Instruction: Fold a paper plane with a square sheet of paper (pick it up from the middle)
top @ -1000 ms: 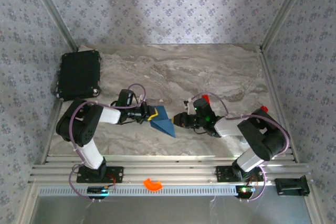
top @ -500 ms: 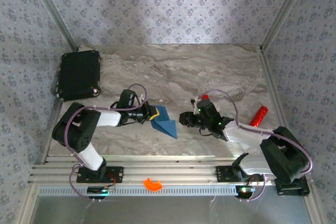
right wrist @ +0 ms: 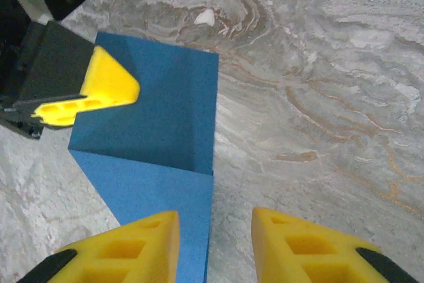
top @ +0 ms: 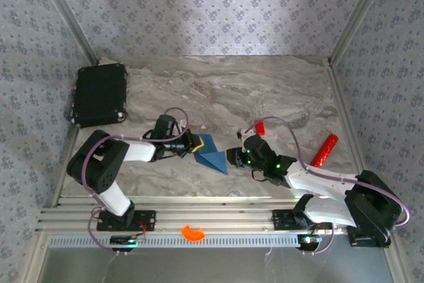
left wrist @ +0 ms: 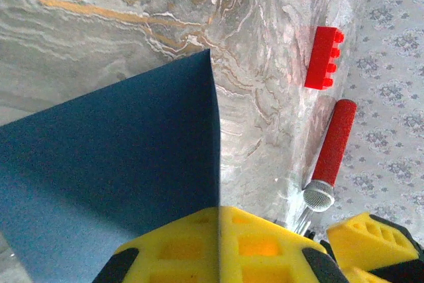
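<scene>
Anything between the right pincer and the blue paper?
Nothing visible. The right pincer stands open at the near edge of the blue paper; the left pincer is shut on its far side.

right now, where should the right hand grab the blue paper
Take the paper by its free straight edge nearest the right hand, coming from the right. The left hand is shut on the opposite side, and the right hand's open fingers line up astride that edge, so a short advance would probably do.

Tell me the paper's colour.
Dark blue, plain and matte; the sheet of paper shows best in the right wrist view.
</scene>
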You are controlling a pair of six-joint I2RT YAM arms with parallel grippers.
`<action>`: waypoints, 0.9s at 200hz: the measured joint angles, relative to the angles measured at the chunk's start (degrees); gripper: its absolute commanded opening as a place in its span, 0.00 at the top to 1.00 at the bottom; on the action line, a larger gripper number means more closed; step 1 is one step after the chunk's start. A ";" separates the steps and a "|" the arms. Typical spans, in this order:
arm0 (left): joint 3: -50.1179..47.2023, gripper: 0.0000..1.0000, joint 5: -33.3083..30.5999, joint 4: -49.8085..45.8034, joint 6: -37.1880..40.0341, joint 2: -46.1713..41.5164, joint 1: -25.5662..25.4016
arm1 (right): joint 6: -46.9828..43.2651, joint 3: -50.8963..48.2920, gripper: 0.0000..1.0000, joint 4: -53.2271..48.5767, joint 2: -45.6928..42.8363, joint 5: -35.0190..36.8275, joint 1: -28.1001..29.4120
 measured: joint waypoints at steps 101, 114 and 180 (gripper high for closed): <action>-0.61 0.83 -1.20 -1.77 -0.31 -3.02 -0.31 | -16.70 -0.59 0.63 3.78 3.61 16.11 17.38; -0.61 0.84 -1.18 -2.21 -0.09 -3.34 -0.31 | -18.47 -0.33 0.62 3.85 6.05 17.55 18.73; 1.25 0.87 -0.87 -4.02 0.81 -4.59 -0.42 | -22.69 5.11 0.64 3.54 17.57 25.31 22.18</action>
